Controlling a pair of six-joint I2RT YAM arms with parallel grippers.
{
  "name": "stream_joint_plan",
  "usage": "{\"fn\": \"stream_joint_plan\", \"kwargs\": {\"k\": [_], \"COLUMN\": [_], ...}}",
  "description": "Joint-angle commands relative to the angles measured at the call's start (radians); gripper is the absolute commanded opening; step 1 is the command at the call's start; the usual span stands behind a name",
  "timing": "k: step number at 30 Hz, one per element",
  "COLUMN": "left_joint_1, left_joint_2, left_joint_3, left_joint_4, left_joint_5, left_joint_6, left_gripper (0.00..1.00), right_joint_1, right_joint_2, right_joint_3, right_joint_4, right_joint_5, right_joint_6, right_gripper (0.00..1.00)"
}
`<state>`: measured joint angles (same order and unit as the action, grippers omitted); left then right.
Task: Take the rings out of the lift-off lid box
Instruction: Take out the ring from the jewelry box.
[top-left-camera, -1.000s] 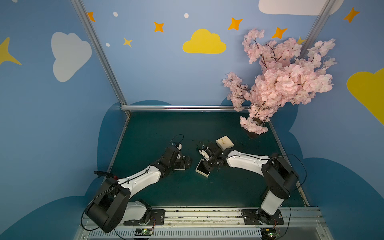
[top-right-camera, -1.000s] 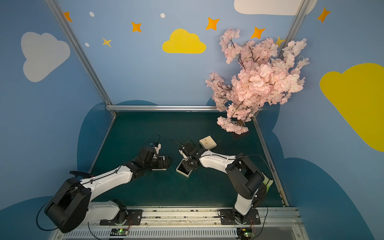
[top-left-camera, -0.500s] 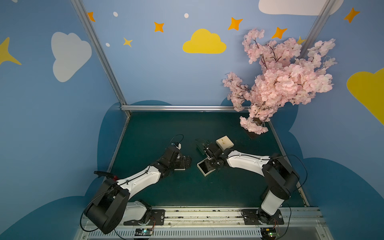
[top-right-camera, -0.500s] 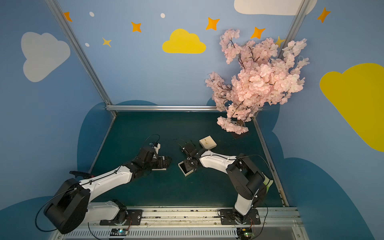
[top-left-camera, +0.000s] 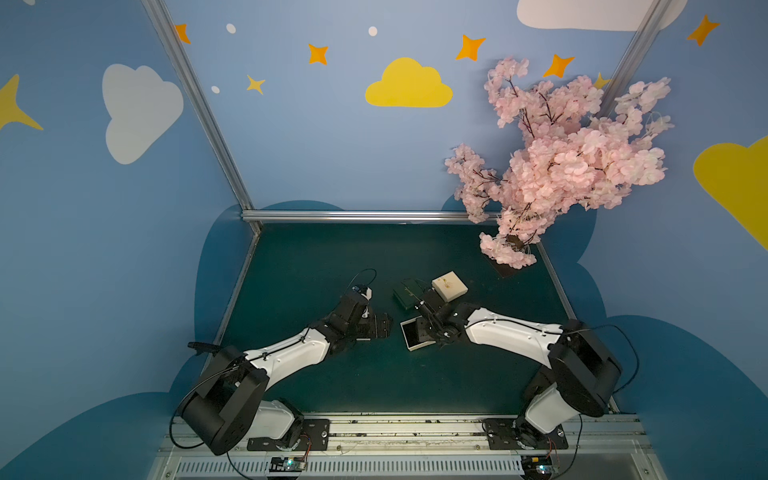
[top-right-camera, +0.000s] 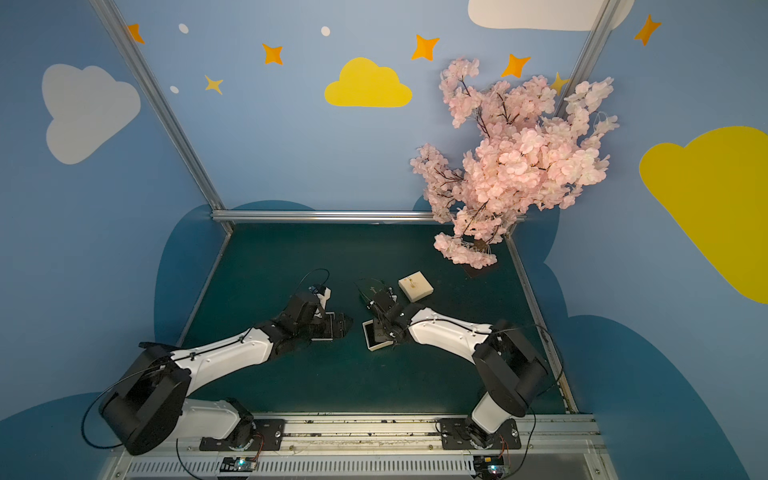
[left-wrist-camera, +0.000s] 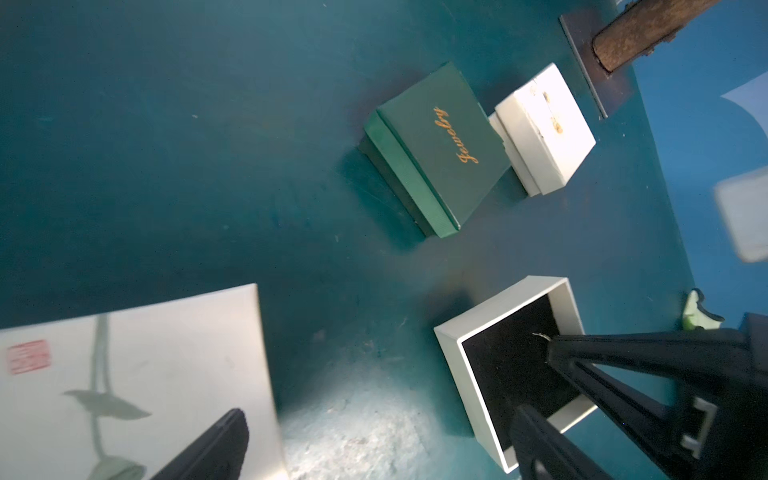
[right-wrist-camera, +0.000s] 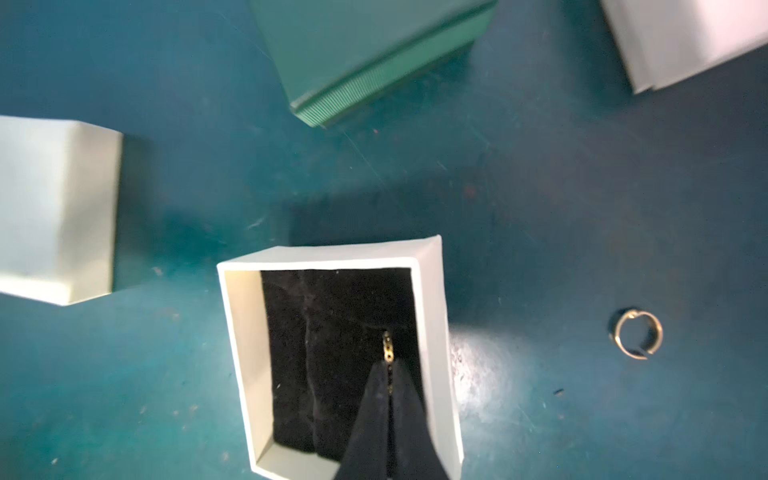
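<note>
- Teal table (top-left-camera: 374, 382) bore the small boxes
- The left gripper (top-left-camera: 377, 326) hung over the white lid (left-wrist-camera: 166, 353), jaws wide apart, holding nothing
- The open box (right-wrist-camera: 241, 332) stood near that lid
- The right gripper (right-wrist-camera: 388, 370) was pinched tight on a ring (right-wrist-camera: 387, 347) over the box's black lining
- A second ring (right-wrist-camera: 636, 332) lay on the table beside the box

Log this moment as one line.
right gripper: shut on thin metal ring inside open white black-lined box | left gripper: open | loose metal ring: on green mat
</note>
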<state>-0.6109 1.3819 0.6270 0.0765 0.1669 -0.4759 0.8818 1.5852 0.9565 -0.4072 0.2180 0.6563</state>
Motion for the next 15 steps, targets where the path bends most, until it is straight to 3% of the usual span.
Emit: {"fn": "stream_joint_plan", "kwargs": {"k": [1, 15], "left_joint_1": [-0.013, -0.074], "left_joint_2": [0.027, 0.122], "left_joint_3": [0.030, 0.068], "left_joint_4": [0.040, 0.105], "left_joint_5": [0.038, 0.117], "left_joint_6": [-0.027, -0.104], "left_gripper": [0.99, 0.99], "right_joint_1": [0.006, -0.004], "right_joint_2": [-0.036, 0.001], "right_joint_3": [-0.030, -0.052], "right_joint_4": [0.043, 0.096], "right_joint_5": [0.040, 0.023], "right_joint_6": [0.006, 0.079], "right_gripper": [0.03, 0.02]}}
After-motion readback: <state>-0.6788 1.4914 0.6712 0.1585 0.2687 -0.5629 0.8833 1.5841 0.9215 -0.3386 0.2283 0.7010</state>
